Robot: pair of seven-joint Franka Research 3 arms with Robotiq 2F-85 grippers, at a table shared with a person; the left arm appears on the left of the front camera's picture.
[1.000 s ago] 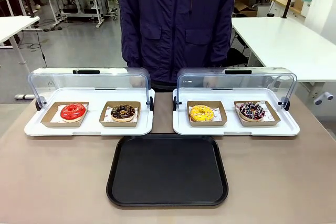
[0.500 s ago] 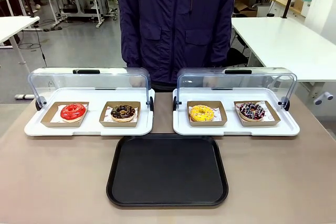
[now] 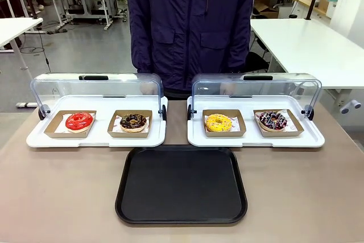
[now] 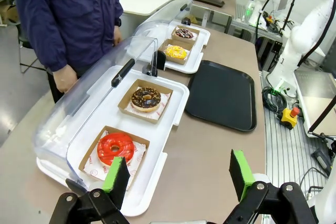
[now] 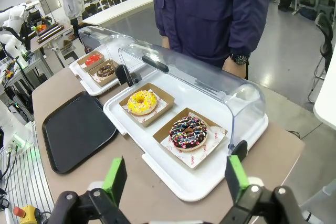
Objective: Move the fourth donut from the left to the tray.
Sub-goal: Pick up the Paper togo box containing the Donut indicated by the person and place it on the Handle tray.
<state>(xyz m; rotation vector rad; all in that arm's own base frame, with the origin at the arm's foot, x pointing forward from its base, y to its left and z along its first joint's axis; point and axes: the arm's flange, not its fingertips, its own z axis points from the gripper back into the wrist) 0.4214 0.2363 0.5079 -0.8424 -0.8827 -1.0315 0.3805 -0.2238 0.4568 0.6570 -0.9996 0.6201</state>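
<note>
Four donuts sit in four brown cardboard holders [image 3: 70, 131], two on each of two white display trays [image 3: 96, 140] whose clear lids [image 3: 94, 86] stand open, along the table's [image 3: 57, 197] far edge. The fourth donut [image 3: 273, 120] lies near the right edge of the right display tray [image 3: 256, 141], beside the yellow-glazed donut [image 3: 219, 122]. One black tray [image 3: 182, 186] lies centred at the table's near edge. The left gripper [image 4: 178, 174] and right gripper [image 5: 175, 177] both gape wide, grasping nothing.

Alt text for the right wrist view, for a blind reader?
The open right gripper faces a white display tray, clear lid raised, holding the fourth donut, chocolate with sprinkles, and a yellow-glazed donut. The black tray lies beside it; a person stands behind.
</note>
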